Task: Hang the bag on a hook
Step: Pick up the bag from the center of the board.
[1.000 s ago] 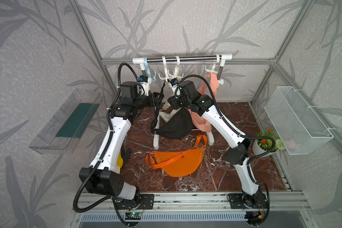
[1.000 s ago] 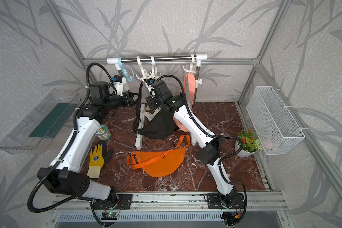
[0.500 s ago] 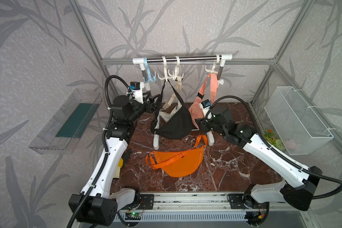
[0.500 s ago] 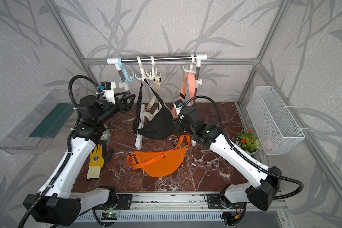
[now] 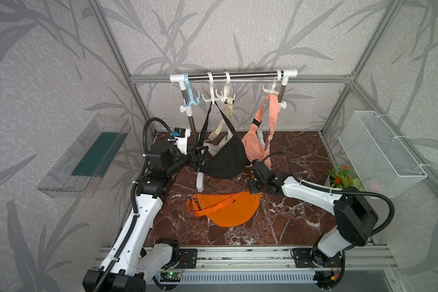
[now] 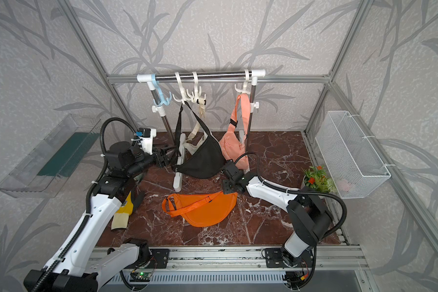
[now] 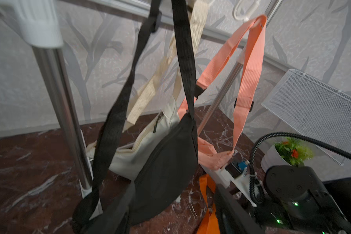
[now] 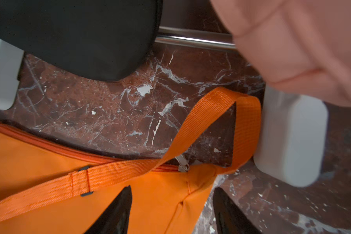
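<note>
Four bags: black bag (image 5: pixel 224 161), cream bag (image 5: pixel 214 145), pink bag (image 5: pixel 254 148), orange bag (image 5: pixel 228 207). Four hooks: three white, one blue hook (image 5: pixel 190 97). One glove (image 6: pixel 123 211).

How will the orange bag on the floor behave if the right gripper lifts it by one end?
The orange bag lies flat and creased, so it is probably soft and would sag from the right gripper. Its strap lies in a loose loop, so it may dangle. It looks thin, so likely light.
</note>
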Tool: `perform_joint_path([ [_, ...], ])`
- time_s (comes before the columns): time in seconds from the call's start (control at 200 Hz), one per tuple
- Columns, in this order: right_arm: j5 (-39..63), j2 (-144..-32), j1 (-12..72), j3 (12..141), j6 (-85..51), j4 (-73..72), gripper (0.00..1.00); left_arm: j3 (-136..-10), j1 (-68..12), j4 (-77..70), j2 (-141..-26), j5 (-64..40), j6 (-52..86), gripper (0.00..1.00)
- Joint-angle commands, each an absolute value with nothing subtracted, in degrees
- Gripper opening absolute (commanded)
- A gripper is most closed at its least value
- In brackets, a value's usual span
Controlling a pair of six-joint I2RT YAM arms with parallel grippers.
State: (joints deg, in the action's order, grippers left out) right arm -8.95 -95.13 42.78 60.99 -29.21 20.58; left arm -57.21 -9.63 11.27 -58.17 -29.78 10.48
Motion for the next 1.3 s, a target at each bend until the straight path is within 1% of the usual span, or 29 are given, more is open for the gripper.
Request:
perform_joint_path([
  [0.0,-11.3,-99.9,42.3,65.1,-33.8,18.4,0.66,-57.1,-15.8,20.5,-59.2,-22.6,6.9,0.63],
  [0.05,-11.9,-101.8,42.2,65.7,-34.4,17.7,0.66,-57.3,-19.8,22.9,-60.6,-18.8,5.4,0.63],
  [0.11,-12.6,-103.9,42.0,66.5,-35.5,17.1,0.67,-56.9,-22.7,24.1,-62.2,-14.8,6.3,0.64],
  [0.19,-14.5,-106.3,41.8,68.0,-36.1,18.2,0.67,-55.6,-23.8,24.0,-63.7,-16.0,6.4,0.64],
  [0.36,-15.9,-107.9,41.6,67.9,-39.1,19.0,0.67,-54.6,-27.8,25.5,-64.7,-13.1,9.0,0.64],
  [0.415,-15.7,-108.3,41.4,67.5,-39.3,18.4,0.65,-53.6,-29.5,24.8,-64.9,-12.6,9.3,0.64],
  [0.45,-15.2,-108.5,41.2,67.2,-39.5,17.5,0.6,-52.8,-30.4,24.3,-65.2,-12.4,9.6,0.64],
  [0.515,-14.0,-108.7,40.8,66.3,-39.8,15.3,0.34,-51.7,-31.9,23.8,-66.2,-12.4,10.3,0.64],
  [0.56,-13.1,-108.4,40.8,65.8,-39.7,13.9,0.22,-50.9,-32.9,23.3,-66.8,-12.5,11.0,0.64],
  [0.62,-12.4,-107.8,40.8,65.7,-39.3,12.8,0.1,-49.7,-33.9,22.4,-67.2,-12.4,11.2,0.64],
  [0.705,-12.2,-107.0,40.7,66.0,-39.0,12.8,0.0,-47.3,-35.0,20.0,-68.1,-11.6,10.9,0.64],
  [0.76,-11.9,-106.5,40.7,66.0,-38.8,12.7,0.0,-45.9,-35.9,18.3,-69.1,-11.7,10.8,0.65],
  [0.865,-11.5,-105.1,40.5,66.0,-38.7,12.5,0.0,-44.7,-38.3,15.1,-71.8,-11.9,9.8,0.7],
  [0.925,-11.4,-104.3,40.5,66.2,-38.7,12.5,0.0,-45.0,-39.9,14.4,-74.0,-10.6,8.3,0.8],
  [0.945,-11.3,-104.1,40.5,66.1,-38.7,12.5,0.0,-45.3,-40.4,14.3,-74.7,-9.9,7.9,0.82],
  [1.025,-11.2,-103.6,40.5,66.1,-38.8,12.3,0.0,-46.1,-41.5,13.1,-77.6,-8.3,6.7,0.83],
  [1.175,-10.8,-102.7,40.4,65.5,-39.5,11.9,0.0,-46.1,-42.3,7.9,-82.0,-10.1,7.9,0.83],
  [1.295,-10.2,-101.6,40.3,65.4,-39.3,11.8,0.0,-45.4,-42.9,4.6,-85.1,-8.5,9.0,0.82],
])
